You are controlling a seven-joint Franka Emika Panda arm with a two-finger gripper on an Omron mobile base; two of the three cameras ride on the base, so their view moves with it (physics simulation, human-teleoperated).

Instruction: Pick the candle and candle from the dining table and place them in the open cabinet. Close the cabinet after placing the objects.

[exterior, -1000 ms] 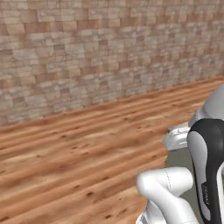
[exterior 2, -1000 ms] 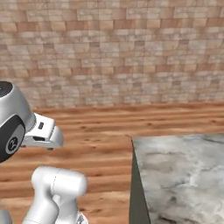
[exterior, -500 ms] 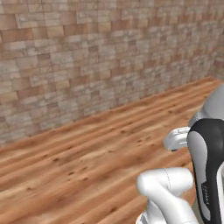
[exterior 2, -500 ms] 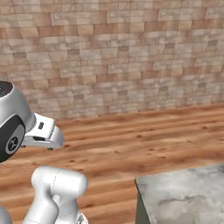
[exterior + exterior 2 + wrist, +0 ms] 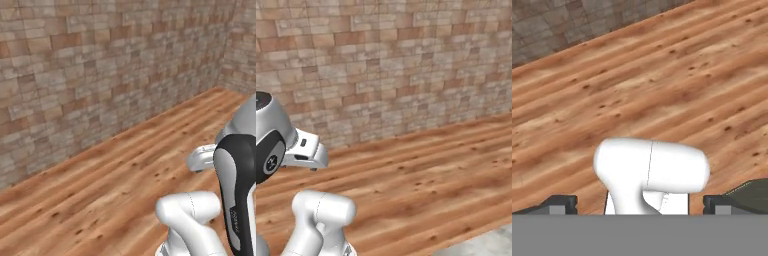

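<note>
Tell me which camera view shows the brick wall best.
The right base view: the brick wall faces the camera and spans the upper half. The left base view has it slanted, with a corner. The hand view catches a dark strip.

Rough matt brick wall (image 5: 75,75), smooth varnished knotty wood plank floor (image 5: 431,190), veined marble dining table (image 5: 486,246) corner

Of the task's things, a small corner of the table (image 5: 483,246) shows at the bottom right edge of the right base view: a sliver of grey-and-white veined marble top, flat and level, with its far edge running up toward the right. It lies low in front of the wooden floor. What shows of its surface is bare. The rest of the slab is cut off by the picture's edge.
</note>
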